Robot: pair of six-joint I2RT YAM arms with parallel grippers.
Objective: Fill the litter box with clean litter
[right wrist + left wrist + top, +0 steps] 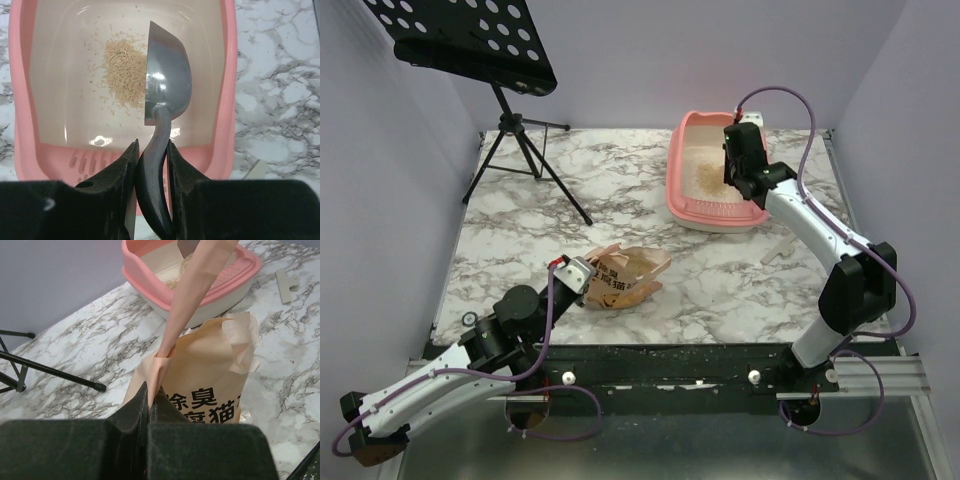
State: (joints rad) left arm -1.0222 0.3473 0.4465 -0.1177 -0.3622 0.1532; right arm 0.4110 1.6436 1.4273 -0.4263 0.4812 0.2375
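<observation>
Left jaws clenched on paper litter bag flap; right jaws grasping metal scoop handle, bowl tipped sideways, seemingly over clean litter inside litter box.

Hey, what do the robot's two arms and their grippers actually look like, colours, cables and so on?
The left arm and right arm both have white shell segments linked by chunky black joints. A thin purple cable loops loosely along each arm. The left gripper and right gripper are black, with matte black fingers that taper to narrow tips.
</observation>
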